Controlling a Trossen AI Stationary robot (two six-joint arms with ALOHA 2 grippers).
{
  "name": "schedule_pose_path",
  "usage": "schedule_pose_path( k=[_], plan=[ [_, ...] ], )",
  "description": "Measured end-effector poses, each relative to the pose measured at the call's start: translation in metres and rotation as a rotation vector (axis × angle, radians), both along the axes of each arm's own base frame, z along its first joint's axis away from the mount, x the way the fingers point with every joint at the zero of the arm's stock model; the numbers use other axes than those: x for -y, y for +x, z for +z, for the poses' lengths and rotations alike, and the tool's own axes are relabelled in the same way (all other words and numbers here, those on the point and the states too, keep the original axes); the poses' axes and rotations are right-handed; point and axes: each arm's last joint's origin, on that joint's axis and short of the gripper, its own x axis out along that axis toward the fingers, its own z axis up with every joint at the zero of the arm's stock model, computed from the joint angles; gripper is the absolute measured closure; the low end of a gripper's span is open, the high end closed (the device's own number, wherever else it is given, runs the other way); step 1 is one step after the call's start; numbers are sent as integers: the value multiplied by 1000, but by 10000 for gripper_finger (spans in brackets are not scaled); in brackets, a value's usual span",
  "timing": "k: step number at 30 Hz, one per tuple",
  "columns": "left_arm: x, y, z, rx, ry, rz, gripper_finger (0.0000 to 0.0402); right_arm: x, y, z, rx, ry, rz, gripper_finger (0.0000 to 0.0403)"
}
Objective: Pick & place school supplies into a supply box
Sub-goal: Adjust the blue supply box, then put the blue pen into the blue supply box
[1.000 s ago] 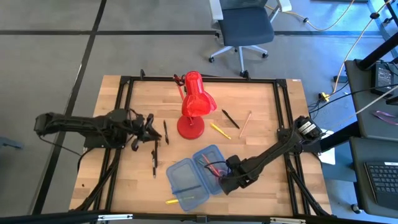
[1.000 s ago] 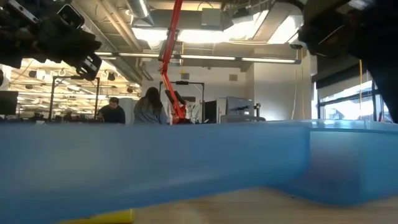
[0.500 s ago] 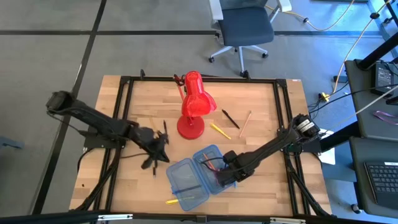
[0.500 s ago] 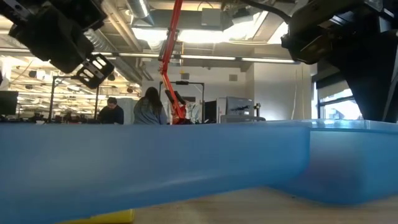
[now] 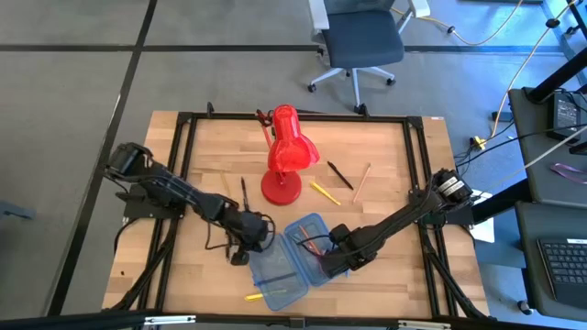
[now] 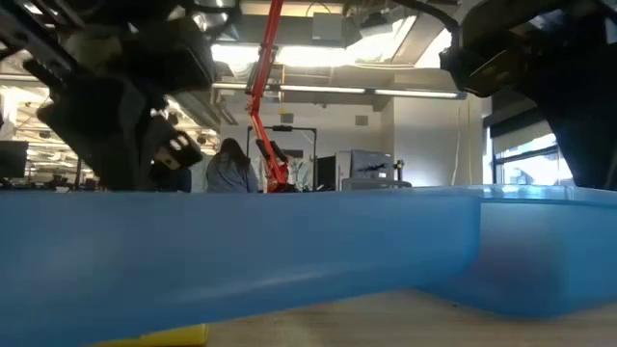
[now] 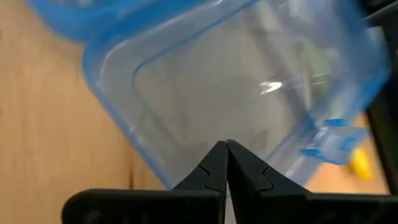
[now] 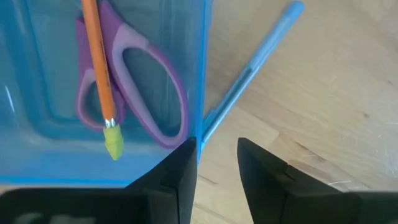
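Your shut left gripper point(image 5: 246, 247) is hovering at the supply box point(image 5: 275, 266) near the wooden table's point(image 5: 385, 165) front edge, your right gripper point(image 5: 328, 266) is standing part-open astride its wall, and people point(image 6: 229, 166) are sitting in the workshop behind.

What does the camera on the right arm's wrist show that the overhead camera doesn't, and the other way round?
Only the right wrist view shows detail: purple scissors and an orange pencil lying in the blue box, and a blue pen on the wood beside its wall.

Only the high view shows the whole table, the red lamp, loose pens, and the left gripper, shut, at the box's other half.

Both show the blue box and the right gripper at its edge.
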Motion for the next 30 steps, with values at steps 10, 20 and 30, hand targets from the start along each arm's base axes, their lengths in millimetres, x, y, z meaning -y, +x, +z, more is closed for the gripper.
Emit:
schedule_pose_path(
  k=[10, 20, 30],
  plan=[
    [-10, 10, 6, -119, 328, 214, 399, -10, -6, 0, 8, -1, 72, 284],
    [-38, 20, 12, -106, 419, 296, 400, -9, -4, 0, 43, -49, 59, 284],
    [-43, 9, 38, -58, 415, 211, 398, -9, -4, 0, 42, -39, -14, 284]
  ],
)
